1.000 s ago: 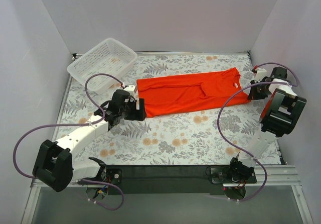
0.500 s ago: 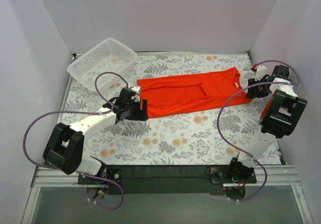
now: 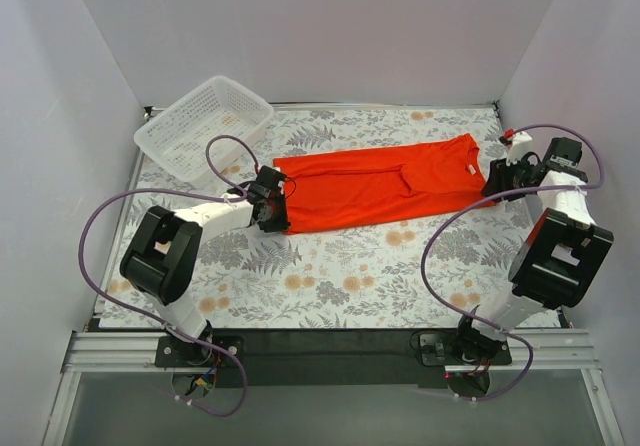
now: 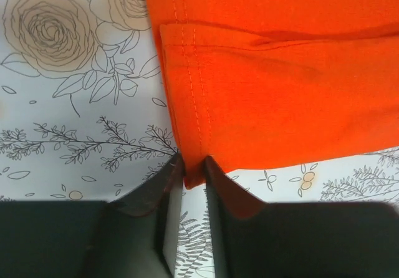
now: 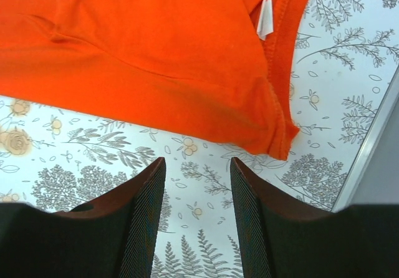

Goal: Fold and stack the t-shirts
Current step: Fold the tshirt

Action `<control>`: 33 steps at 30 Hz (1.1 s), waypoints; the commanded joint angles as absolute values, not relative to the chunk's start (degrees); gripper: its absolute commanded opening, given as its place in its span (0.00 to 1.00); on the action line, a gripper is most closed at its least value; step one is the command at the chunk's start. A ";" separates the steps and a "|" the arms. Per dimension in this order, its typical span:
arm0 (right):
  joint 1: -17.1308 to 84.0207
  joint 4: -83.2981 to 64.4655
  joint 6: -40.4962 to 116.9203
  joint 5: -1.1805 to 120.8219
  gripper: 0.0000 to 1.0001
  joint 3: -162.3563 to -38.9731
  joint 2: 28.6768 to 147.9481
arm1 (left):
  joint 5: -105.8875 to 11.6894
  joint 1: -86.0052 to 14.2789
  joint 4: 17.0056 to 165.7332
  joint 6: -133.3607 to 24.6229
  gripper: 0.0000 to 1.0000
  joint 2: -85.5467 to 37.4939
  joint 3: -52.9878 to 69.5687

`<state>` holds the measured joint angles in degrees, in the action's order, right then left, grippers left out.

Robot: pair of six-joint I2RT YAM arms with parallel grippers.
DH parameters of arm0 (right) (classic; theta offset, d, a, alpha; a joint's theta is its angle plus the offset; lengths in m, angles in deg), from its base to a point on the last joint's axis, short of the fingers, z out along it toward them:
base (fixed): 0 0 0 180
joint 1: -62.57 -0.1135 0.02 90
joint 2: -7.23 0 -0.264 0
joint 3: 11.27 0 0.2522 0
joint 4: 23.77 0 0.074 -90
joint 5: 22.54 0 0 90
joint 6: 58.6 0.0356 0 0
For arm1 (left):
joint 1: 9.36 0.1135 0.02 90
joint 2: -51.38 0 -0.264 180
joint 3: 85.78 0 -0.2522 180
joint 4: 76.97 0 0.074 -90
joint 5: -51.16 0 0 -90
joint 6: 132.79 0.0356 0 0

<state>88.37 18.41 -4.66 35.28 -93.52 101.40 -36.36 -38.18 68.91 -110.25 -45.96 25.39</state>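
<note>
T-shirt (image 4: 280, 72) hem corner between left fingers (image 4: 149, 206)

1 t-shirt (image 3: 385, 184), 1 basket (image 3: 205, 126), 2 pincers: L pincer (image 3: 282, 209), R pincer (image 3: 496, 178).

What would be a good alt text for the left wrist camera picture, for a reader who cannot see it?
The left claw, seen from just behind, is closed on the nearest corner of an orange-red t-shirt. The shirt lies flat, filling the upper right of the picture, on a white table printed with roses and ferns.
</note>
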 commanded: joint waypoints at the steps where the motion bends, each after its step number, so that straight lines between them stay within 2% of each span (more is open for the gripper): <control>1: 88.24 18.02 -5.60 30.82 0.45 -91.22 96.45 | -36.19 -37.93 68.17 -113.10 0.11 -46.71 25.70; 3: 88.24 18.29 -6.04 30.20 0.45 -90.42 94.26 | -36.99 -37.93 68.70 -113.63 0.00 -46.18 26.58; 11: 87.54 23.38 -9.56 27.21 0.46 -88.93 89.76 | -41.27 -40.47 65.63 -121.17 0.00 -34.86 35.36; 20: 82.71 23.47 -8.24 26.94 0.46 -87.43 88.62 | -49.47 -48.81 59.74 -140.59 0.00 -12.45 51.71; 23: 81.56 23.30 -6.84 26.77 0.46 -87.26 89.67 | -46.23 -52.07 55.62 -146.23 0.26 -4.01 53.48; 24: 81.56 23.21 -6.14 26.42 0.46 -87.26 90.46 | -44.83 -52.25 53.69 -146.32 0.49 -2.16 51.56; 26: 81.56 23.12 -5.78 26.42 0.46 -87.61 91.25 | -40.69 -52.34 48.50 -145.36 0.65 2.83 48.22; 31: 81.64 22.95 -5.60 26.42 0.46 -88.31 93.19 | -34.54 -52.25 47.58 -135.46 0.70 4.80 36.72; 33: 81.56 22.86 -5.78 25.72 0.47 -88.58 94.24 | -34.35 -52.25 52.41 -120.98 0.77 -0.52 34.15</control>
